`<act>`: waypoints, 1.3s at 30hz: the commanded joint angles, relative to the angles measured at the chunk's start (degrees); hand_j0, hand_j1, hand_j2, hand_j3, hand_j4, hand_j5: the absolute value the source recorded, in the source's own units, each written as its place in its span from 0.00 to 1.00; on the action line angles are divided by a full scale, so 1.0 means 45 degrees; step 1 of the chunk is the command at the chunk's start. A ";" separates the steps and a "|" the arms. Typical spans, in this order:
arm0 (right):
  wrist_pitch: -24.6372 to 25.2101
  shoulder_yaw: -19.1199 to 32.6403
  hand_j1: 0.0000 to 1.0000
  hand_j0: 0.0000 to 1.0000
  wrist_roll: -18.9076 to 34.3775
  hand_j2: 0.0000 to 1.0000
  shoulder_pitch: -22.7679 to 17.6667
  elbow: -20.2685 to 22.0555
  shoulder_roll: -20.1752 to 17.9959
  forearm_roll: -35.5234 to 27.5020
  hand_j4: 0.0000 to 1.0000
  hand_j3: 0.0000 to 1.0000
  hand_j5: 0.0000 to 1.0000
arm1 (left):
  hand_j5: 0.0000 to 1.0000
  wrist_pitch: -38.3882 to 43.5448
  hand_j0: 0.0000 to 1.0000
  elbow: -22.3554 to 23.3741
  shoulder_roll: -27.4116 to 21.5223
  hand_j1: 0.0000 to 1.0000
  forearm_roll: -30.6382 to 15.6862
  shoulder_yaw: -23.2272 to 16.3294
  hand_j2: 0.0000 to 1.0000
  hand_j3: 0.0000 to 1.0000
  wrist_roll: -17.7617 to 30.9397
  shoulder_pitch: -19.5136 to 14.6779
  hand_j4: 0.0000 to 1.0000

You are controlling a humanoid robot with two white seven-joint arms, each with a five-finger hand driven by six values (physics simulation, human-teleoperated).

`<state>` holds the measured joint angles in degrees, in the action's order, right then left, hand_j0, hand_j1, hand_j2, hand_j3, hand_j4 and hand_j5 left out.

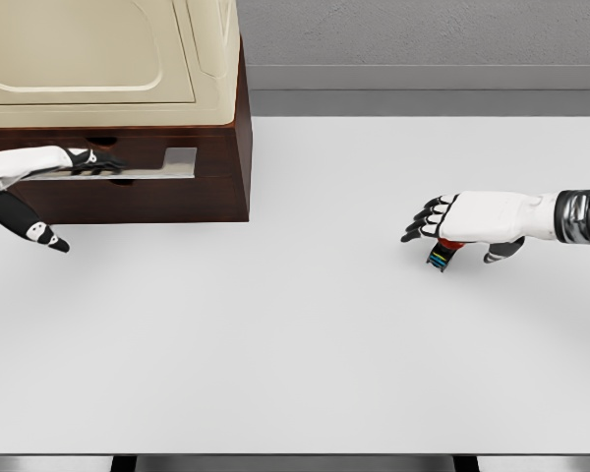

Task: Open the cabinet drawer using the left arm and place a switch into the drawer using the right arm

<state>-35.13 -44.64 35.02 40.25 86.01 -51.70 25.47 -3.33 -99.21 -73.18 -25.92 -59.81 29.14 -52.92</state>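
Drawer [128,169] not yet open: left robot hand [39,177] fingers hooked in handle slot. Right robot hand [472,221] loosely spread over switch [442,256]. Next: pull.

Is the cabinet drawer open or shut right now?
Shut, apparently: the drawer front sits flush with the cabinet; left hand fingers reach its handle slot.
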 commanded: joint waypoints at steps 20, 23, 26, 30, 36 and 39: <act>0.0030 -0.0001 1.00 1.00 -0.0004 1.00 0.0020 0.0008 -0.0053 -0.0034 1.00 1.00 1.00 | 1.00 -0.0822 1.00 -0.0395 -0.0809 1.00 -0.0139 -0.0654 1.00 1.00 0.0301 -0.0018 1.00; 0.0030 -0.0001 1.00 1.00 -0.0004 1.00 0.0019 0.0008 -0.0073 -0.0054 1.00 1.00 1.00 | 1.00 -0.1018 1.00 -0.0395 -0.0985 1.00 -0.0139 -0.0673 1.00 1.00 0.0399 -0.0018 1.00; 0.0030 -0.0020 1.00 1.00 -0.0004 1.00 0.0000 0.0008 -0.0073 -0.0034 1.00 1.00 1.00 | 1.00 -0.1174 1.00 -0.0395 -0.1082 1.00 -0.0139 -0.0849 1.00 1.00 0.0399 -0.0018 1.00; 0.0030 -0.0021 1.00 1.00 -0.0004 1.00 0.0000 0.0008 -0.0073 -0.0034 1.00 1.00 1.00 | 1.00 -0.1428 1.00 -0.0395 -0.1141 1.00 -0.0139 -0.1025 1.00 1.00 0.0399 -0.0018 1.00; 0.0030 -0.0021 1.00 1.00 -0.0004 1.00 0.0000 0.0008 -0.0073 -0.0034 1.00 1.00 1.00 | 1.00 -0.1740 1.00 -0.0395 -0.1278 1.00 -0.0139 -0.1200 1.00 1.00 0.0380 -0.0018 1.00; 0.0030 -0.0021 1.00 1.00 -0.0004 1.00 0.0000 0.0008 -0.0073 -0.0034 1.00 1.00 1.00 | 1.00 -0.1780 1.00 -0.0395 -0.1375 1.00 -0.0237 -0.1220 1.00 1.00 0.0399 -0.0018 1.00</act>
<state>-35.13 -44.77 35.02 40.25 86.04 -51.97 25.56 -11.23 -101.44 -78.95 -30.02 -64.60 30.38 -53.00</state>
